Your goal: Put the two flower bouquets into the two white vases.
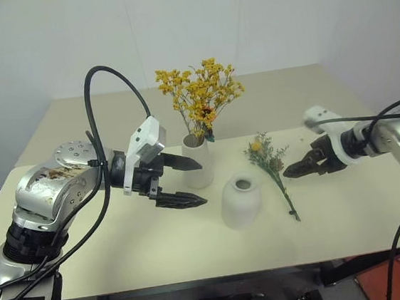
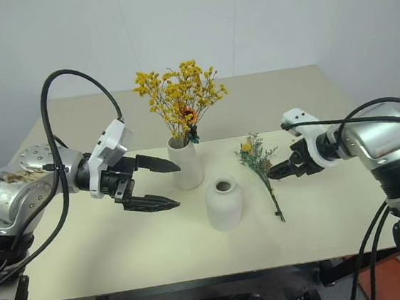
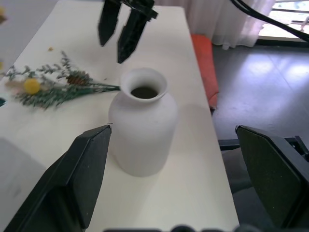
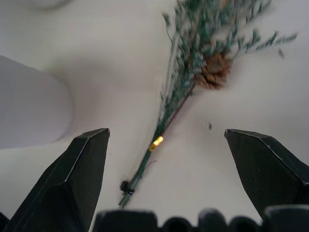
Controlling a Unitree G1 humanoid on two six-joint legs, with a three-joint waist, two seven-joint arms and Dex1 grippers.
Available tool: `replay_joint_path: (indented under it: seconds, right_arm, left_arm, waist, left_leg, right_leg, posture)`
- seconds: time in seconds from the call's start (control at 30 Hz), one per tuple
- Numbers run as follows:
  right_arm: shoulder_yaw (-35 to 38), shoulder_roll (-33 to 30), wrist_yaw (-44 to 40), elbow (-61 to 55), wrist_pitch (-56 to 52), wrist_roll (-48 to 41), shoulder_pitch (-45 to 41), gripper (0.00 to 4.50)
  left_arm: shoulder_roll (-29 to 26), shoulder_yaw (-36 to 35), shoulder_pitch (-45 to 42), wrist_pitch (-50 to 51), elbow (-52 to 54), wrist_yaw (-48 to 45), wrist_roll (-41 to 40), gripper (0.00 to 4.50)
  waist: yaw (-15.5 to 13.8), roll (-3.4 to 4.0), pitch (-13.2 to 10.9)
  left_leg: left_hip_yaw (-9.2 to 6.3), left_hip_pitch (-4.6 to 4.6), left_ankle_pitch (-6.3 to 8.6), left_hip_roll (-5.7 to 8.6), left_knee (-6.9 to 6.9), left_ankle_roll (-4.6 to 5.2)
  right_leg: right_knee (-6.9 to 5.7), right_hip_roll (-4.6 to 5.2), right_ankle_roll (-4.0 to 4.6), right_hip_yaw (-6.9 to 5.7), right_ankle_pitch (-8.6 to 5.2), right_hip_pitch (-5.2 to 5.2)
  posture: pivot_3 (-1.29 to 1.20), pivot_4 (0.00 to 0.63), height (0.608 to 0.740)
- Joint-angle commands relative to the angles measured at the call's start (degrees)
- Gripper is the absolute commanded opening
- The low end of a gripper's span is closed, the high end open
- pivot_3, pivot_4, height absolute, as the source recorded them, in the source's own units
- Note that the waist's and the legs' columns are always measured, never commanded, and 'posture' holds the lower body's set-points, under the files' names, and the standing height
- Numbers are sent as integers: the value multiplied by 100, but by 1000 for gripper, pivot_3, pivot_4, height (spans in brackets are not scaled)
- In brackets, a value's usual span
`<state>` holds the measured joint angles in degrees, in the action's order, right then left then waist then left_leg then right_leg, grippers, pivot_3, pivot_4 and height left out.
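a pale beige table [image 1: 125, 251] stands against plain white walls, and the task's things sit close together near its middle. the taller vase [image 1: 200, 161] already holds the yellow-orange spray [image 1: 199, 94], whose blossoms fan out above its rim, so half the job looks done. the shorter vase [image 1: 240, 200] stands empty just in front and to the right of it, its narrow mouth open upward. the green sprig [image 1: 271, 165] lies flat on the table just right of that vase, with its yellow bloom and leafy head toward the back and its bare stem trailing toward the front edge. the right gripper [image 2: 279, 171] hovers close beside the sprig with its fingers apart, and in its wrist view the stem [image 4: 154, 145] runs between them with a small gold band partway down. the left gripper [image 1: 186, 182] hangs by the taller vase, its jaws spread wide and empty, aimed at the shorter vase. the sprig is probably very light, thin and springy, with a head that would crush or shed if pinched. the stiffer lower stem near the band looks like the safest place to hold it, leaving its end free to thread the narrow mouth. the shorter vase seems light enough to tip if nudged.
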<state>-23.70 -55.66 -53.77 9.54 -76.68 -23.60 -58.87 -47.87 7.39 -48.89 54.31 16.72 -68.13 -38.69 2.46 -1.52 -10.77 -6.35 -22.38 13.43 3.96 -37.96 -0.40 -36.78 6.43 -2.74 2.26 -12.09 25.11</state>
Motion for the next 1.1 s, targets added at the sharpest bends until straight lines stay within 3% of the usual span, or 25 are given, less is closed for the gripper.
replay_joint_path:
  seconds: [0.03,0.33,0.67,0.8,1.1]
  right_arm:
    - [-285,132,-147,321,211,324,-249,4500]
    - [-675,746,-387,1200,740,906,-474,4500]
    - [-850,1260,-344,1254,787,1351,-425,4500]
    - [-912,1181,-413,945,890,1456,-265,3622]
    - [-780,954,-346,310,728,1519,6,544]
  left_arm:
    - [189,-161,-503,658,157,492,-266,4493]
    - [405,-213,-1101,1361,208,961,-633,4493]
    - [401,-107,-1384,1589,176,1017,-727,4493]
    - [361,-114,-1309,1569,254,993,-748,4500]
    - [318,-142,-1155,1510,358,939,-769,4500]
  waist:
    - [-2,0,0]
    - [55,0,0]
    - [37,0,0]
    - [28,0,0]
    - [32,0,0]
  left_leg:
    - [0,0,0,0,0,0]
    - [0,4,0,0,-1,1]
    - [0,4,0,2,-2,0]
    - [0,4,0,3,-2,-1]
    - [0,6,0,2,-2,-1]
  right_leg:
    - [0,0,0,0,0,0]
    - [-7,-1,-2,4,1,4]
    - [-8,-1,-2,5,1,6]
    - [-10,0,-1,6,1,6]
    - [-12,-1,-1,6,1,7]
  posture:
    - [0,150,740]
    - [0,150,740]
    - [0,150,740]
    - [0,150,740]
    - [0,150,740]
